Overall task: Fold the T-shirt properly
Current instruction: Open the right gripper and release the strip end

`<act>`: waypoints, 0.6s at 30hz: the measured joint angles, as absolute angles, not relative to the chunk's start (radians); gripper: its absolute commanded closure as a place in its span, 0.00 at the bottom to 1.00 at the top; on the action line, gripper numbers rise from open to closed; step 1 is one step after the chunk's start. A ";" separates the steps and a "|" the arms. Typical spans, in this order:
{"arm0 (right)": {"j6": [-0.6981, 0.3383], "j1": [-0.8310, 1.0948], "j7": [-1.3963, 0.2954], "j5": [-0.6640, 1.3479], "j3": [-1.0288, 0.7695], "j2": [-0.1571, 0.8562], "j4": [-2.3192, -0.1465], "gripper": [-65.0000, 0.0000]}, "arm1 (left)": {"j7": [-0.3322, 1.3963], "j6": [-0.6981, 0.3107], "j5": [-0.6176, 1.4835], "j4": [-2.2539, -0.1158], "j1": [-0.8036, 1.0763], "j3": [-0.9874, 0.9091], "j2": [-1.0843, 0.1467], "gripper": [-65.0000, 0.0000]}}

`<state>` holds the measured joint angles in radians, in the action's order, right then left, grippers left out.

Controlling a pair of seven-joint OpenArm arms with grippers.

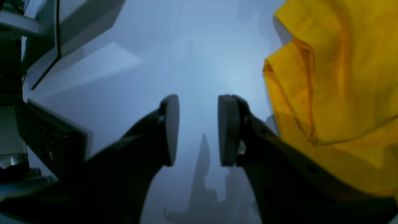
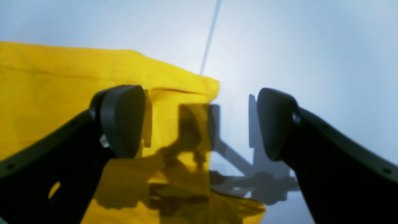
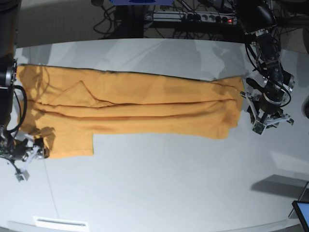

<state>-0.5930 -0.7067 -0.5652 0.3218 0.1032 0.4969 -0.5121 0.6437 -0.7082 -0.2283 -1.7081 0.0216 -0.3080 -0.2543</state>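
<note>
The orange-yellow T-shirt (image 3: 135, 104) lies flat across the white table (image 3: 169, 188), folded into a long band, with one sleeve flap hanging down at its left end. My left gripper (image 3: 269, 120) is just off the shirt's right end, open and empty. In the left wrist view its pads (image 1: 169, 130) stand apart over bare table, with the T-shirt (image 1: 335, 77) bunched to their right. My right gripper (image 3: 21, 158) is at the lower left corner, wide open. In the right wrist view, one fingertip (image 2: 122, 118) of this gripper (image 2: 199, 96) is above the T-shirt (image 2: 62, 77); the other is over bare table.
A black keyboard (image 1: 46, 137) and a monitor edge (image 1: 46, 46) show at the left of the left wrist view. A power strip (image 3: 193, 17) and cables lie behind the table. A small screen corner (image 3: 301, 210) sits at the front right, a white label (image 3: 60, 223) at the front edge.
</note>
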 measured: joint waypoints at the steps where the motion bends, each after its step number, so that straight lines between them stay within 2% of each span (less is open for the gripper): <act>1: -0.593 -0.706 -0.565 0.322 0.103 0.497 -0.512 0.16 | 0.644 -0.708 -0.228 -1.708 0.022 -0.308 -0.254 0.67; 10: -0.589 -0.708 -0.513 0.327 0.102 0.494 -0.420 0.16 | 0.644 -0.708 -0.229 -1.708 0.025 -0.308 -0.255 0.67; 18: -0.590 -0.714 -0.536 0.333 0.074 0.487 -0.411 0.16 | 0.643 -0.708 -0.228 -1.708 0.025 -0.312 -0.254 0.67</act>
